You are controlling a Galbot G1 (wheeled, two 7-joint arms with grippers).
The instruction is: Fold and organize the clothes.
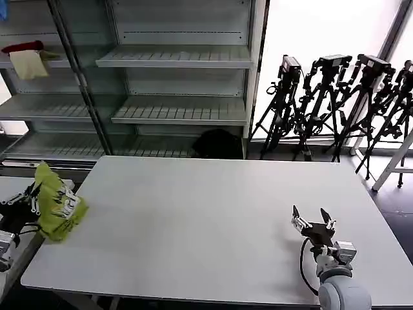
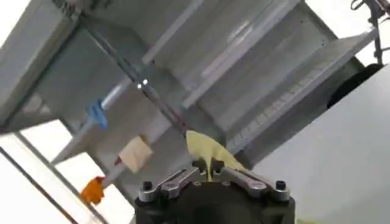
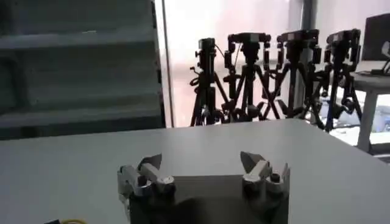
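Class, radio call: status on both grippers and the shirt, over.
Left gripper shut on bunched T-shirt at the table's left edge. Right gripper open, empty, over the table's right side. Nothing in the way.

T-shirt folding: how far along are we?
Done: nothing looks folded yet. In hand: the left gripper is shut on the lime T-shirt, which hangs bunched at the left edge of the white table, apparently lifted off the tabletop. The right gripper hovers open above the table's right side, holding nothing. Left: spread the shirt flat on the table, fold it, and set it in place.
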